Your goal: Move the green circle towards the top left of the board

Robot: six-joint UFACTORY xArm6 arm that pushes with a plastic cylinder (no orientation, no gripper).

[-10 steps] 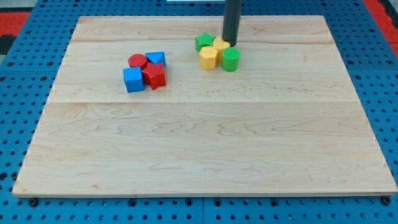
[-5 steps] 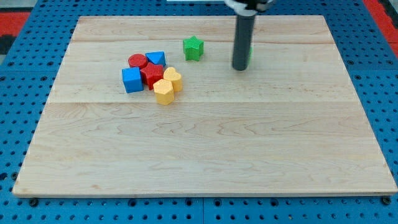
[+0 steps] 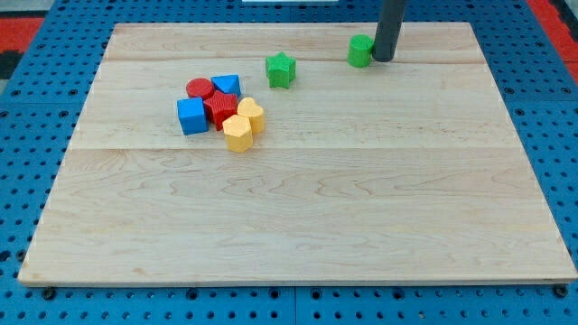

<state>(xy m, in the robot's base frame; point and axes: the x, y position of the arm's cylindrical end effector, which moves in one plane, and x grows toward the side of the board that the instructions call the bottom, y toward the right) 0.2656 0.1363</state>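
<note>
The green circle (image 3: pixel 360 51) stands near the board's top edge, right of centre. My tip (image 3: pixel 385 59) is right beside it, touching its right side; the dark rod rises out of the view's top. A green star (image 3: pixel 281 69) lies to the left of the circle, apart from it.
A cluster sits at the view's upper left: a red circle (image 3: pixel 200 88), a blue triangle (image 3: pixel 227 85), a blue cube (image 3: pixel 191 116), a red star (image 3: pixel 220 108), a yellow heart (image 3: pixel 252 115) and a yellow hexagon (image 3: pixel 237 134). The wooden board (image 3: pixel 298 217) lies on a blue pegboard.
My tip moved up and to the right, from the board's upper middle to the top edge. The green circle, half hidden behind the rod before, now stands in plain view at its left.
</note>
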